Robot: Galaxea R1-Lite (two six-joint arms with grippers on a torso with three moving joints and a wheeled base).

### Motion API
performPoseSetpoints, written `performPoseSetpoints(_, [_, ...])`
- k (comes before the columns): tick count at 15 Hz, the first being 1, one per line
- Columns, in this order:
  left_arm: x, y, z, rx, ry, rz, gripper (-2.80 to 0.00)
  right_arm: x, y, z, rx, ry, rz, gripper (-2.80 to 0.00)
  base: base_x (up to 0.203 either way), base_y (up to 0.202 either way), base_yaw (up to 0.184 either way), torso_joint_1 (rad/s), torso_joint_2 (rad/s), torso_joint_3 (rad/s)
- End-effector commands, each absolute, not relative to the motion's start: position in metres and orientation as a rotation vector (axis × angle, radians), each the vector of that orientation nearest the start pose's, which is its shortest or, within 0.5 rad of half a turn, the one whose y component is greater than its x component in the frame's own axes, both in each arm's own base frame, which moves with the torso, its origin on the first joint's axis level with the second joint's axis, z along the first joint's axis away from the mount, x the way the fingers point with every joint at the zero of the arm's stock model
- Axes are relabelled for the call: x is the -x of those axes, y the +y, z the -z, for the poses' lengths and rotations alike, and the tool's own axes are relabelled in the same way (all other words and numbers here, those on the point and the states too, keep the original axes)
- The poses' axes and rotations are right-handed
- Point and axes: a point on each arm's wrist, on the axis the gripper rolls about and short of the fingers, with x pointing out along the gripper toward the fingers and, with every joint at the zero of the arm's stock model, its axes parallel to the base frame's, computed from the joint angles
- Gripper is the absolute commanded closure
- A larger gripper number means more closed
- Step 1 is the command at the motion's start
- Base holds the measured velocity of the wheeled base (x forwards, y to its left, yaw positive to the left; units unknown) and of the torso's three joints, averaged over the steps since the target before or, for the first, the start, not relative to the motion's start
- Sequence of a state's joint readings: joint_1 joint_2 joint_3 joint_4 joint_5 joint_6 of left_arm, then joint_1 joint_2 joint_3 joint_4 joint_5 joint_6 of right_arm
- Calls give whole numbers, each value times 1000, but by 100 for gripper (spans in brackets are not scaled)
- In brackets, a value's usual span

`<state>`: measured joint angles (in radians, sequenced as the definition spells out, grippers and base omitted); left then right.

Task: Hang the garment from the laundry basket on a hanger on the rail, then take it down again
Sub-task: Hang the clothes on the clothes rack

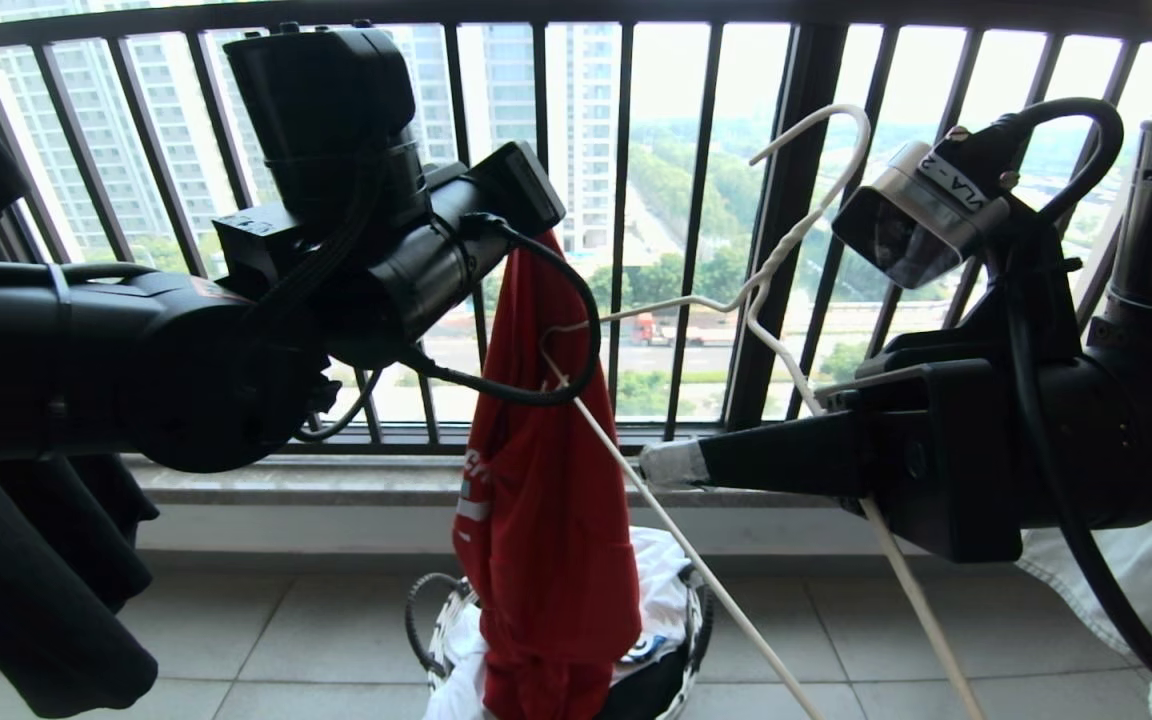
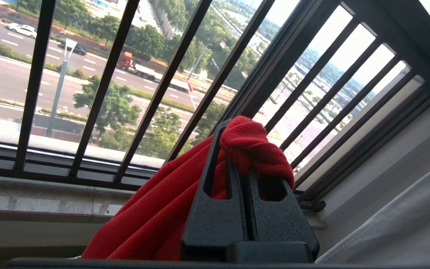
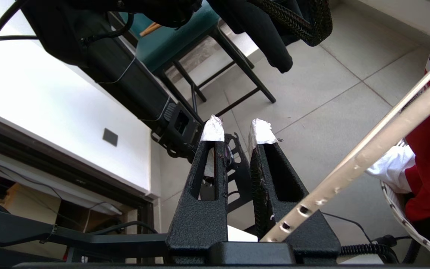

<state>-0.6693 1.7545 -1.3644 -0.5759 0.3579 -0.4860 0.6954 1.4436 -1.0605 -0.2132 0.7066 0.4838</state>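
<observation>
My left gripper (image 2: 243, 157) is raised in front of the window and shut on a bunched fold of the red garment (image 2: 155, 213). The garment (image 1: 546, 500) hangs from it in a long drape, down into the laundry basket (image 1: 436, 625) on the floor. My right gripper (image 1: 666, 465) points left, level with the window sill. It holds the white wire hanger (image 1: 761, 285) deep between its fingers, near their base, with the hook up and to the right. In the right wrist view the hanger (image 3: 368, 153) crosses beside the white-taped fingertips (image 3: 213, 130). The rail is out of view.
A black barred window railing (image 1: 696, 200) stands close behind both arms. Black clothing (image 1: 36, 600) hangs at the left and pale cloth (image 1: 1116, 570) at the right. White laundry (image 1: 661, 580) fills the basket. A teal chair (image 3: 185, 37) stands behind on the tiled floor.
</observation>
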Motion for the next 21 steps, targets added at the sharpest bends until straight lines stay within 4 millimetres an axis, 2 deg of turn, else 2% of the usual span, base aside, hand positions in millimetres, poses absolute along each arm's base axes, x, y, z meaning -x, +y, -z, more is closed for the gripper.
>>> performPoseSetpoints(1, [-276,-208,-309,486,-75,332,0,-185,165,-290,-408,510,-1303,0,0,0,0,0,0,0])
performPoseSetpoints(4, [-277,-204,-304,384,-49,316,0,-189,167,-292,-396,583,-1280,0,0,0,0,0,0,0])
performPoseSetpoints(6, [-269,-202,-306,355,-2,323,0,-193,171,-287,-326,597,-1281,0,0,0,0,0,0,0])
performPoseSetpoints(9, [-264,-203,-301,308,102,451,0,-220,172,-269,-284,634,-1224,0,0,0,0,0,0,0])
performPoseSetpoints(11, [-264,-198,-302,274,171,516,0,-231,169,-270,-240,621,-1207,0,0,0,0,0,0,0])
performPoseSetpoints(16, [-279,-181,-298,180,197,496,0,-234,170,-253,22,672,-1267,0,0,0,0,0,0,0])
performPoseSetpoints(21, [-275,-187,-289,146,269,536,0,-242,168,-251,154,654,-1302,0,0,0,0,0,0,0])
